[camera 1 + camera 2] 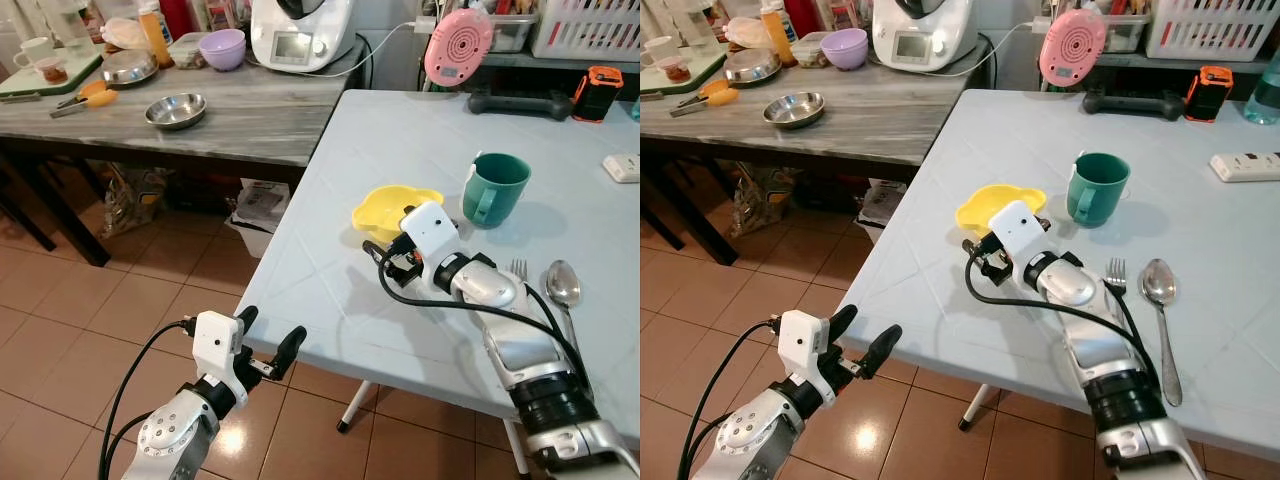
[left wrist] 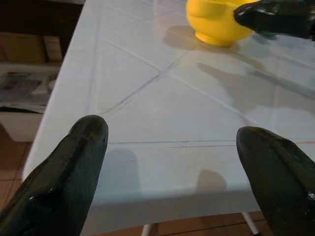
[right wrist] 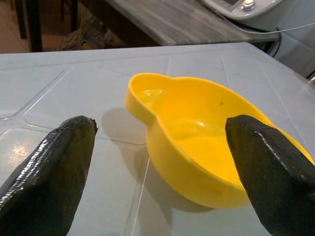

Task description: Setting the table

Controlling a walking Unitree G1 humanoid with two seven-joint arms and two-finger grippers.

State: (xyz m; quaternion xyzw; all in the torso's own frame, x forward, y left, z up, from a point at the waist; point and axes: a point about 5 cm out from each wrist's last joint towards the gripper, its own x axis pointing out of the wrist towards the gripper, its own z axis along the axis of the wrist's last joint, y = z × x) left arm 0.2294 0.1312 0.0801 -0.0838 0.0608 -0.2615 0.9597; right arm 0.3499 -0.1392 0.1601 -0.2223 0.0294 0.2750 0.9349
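A yellow bowl stands on the light blue table near its left side. My right gripper is open just in front of the bowl, low over the tabletop; in the right wrist view the yellow bowl lies between and just beyond the two fingers. Right of the bowl stands a green mug. A fork and a spoon lie side by side by my right forearm. My left gripper is open and empty, just above the table's near edge.
A grey marble counter to the left carries steel bowls, a purple bowl and a white appliance. At the blue table's far end are a pink device, a dumbbell and a power strip. Below is tiled floor.
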